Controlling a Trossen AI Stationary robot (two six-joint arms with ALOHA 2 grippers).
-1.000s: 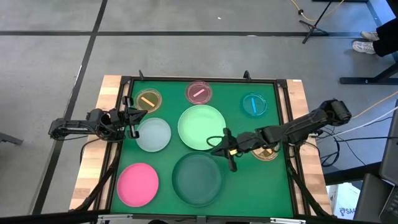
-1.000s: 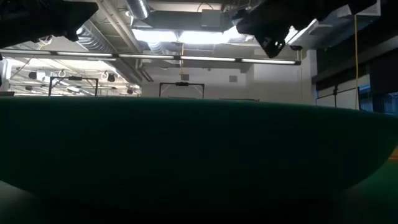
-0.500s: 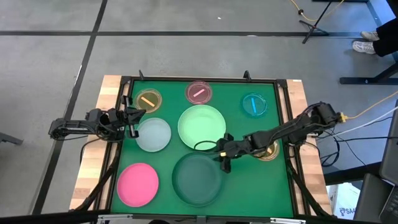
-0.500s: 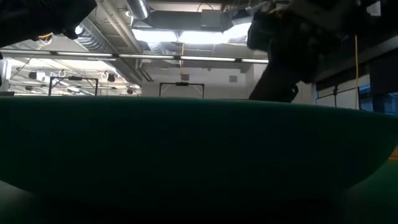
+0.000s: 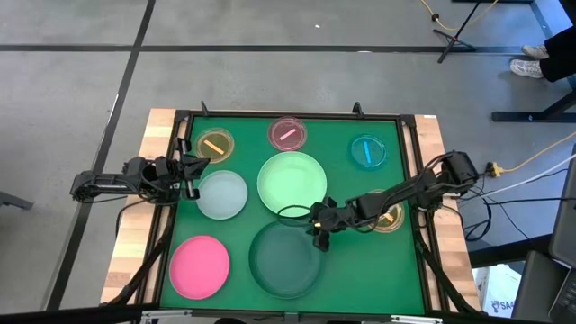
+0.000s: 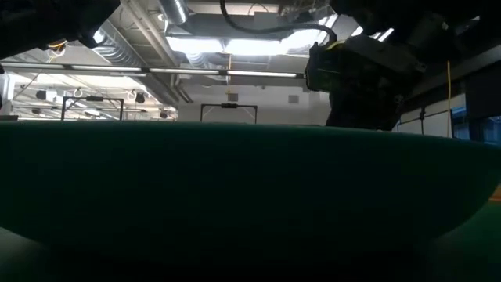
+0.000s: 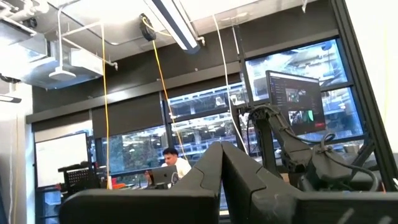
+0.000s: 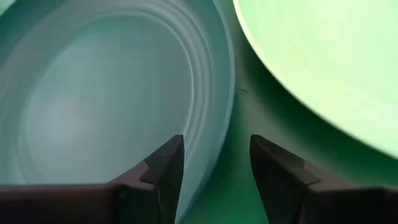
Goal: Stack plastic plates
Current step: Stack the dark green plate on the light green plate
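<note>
Several round plastic plates lie flat on the green mat. A large dark green plate [image 5: 286,259] sits near the front, a large light green plate [image 5: 292,184] behind it, and a hot pink one [image 5: 199,266] at the front left. My right gripper [image 5: 317,231] is open, low over the dark green plate's far right rim [image 8: 214,118]. One finger [image 8: 165,171] stands over the plate's inside, the other [image 8: 273,171] outside it. Whether they touch the rim I cannot tell. My left gripper [image 5: 191,176] waits shut at the left edge, beside the pale blue-white plate [image 5: 221,194].
Small translucent plates lie along the back: yellow [image 5: 214,144], pink [image 5: 287,134], cyan [image 5: 367,152]. An amber one [image 5: 389,220] lies partly under my right arm. A black frame [image 5: 288,115] edges the mat. A person sits far off in the room [image 7: 171,169].
My right gripper has come down almost straight to the dark green plate's far rim. In the low view it has dropped to just behind that rim. No plate has moved.
</note>
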